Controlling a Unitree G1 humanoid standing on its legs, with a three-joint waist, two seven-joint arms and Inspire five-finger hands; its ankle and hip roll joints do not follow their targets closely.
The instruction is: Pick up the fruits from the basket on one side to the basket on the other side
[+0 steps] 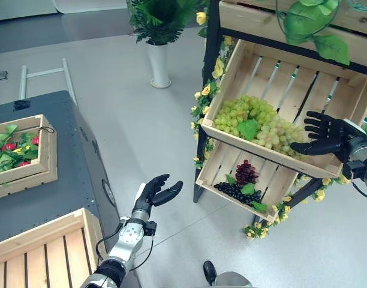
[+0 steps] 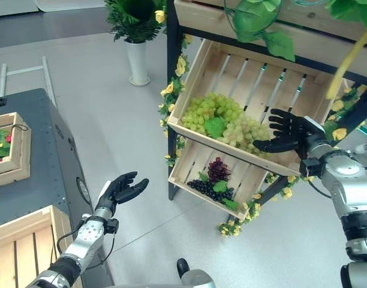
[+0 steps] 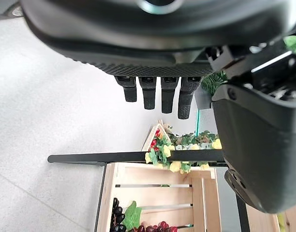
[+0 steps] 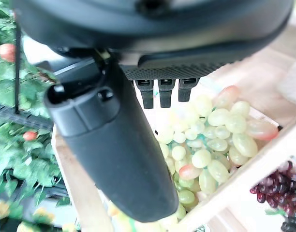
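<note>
nearest you, the left hand [image 1: 155,193] hangs over the pale grey floor [image 1: 141,126] with its fingers loosely spread and nothing in it, just off the edge of the dark counter [image 1: 63,186]. you have two wooden boxes on that counter: a slatted crate [image 1: 45,252] at the near corner, its slats bare where they show, and a smaller tray [image 1: 42,159] farther back holding green leaves and red fruit.

across the floor to your right stands a dark-framed shelf [image 1: 208,66] trimmed with yellow flowers and leaves. count three wooden baskets on it. the middle basket [image 1: 273,75] holds a heap of green grapes [image 1: 255,123], several bunches lying together with a green leaf among them. the lower basket [image 1: 222,162] holds two darker bunches, one black [image 1: 234,192] and one deep red [image 1: 246,171].

your right hand [image 2: 289,133] is at the middle basket's front right corner, fingers spread wide just beside the green grapes; the right wrist view shows the grapes past straight fingertips [image 4: 160,93], nothing grasped.

one white vase [image 1: 159,65] with a green plant stands on the floor behind. you'll find no writing to read.
</note>
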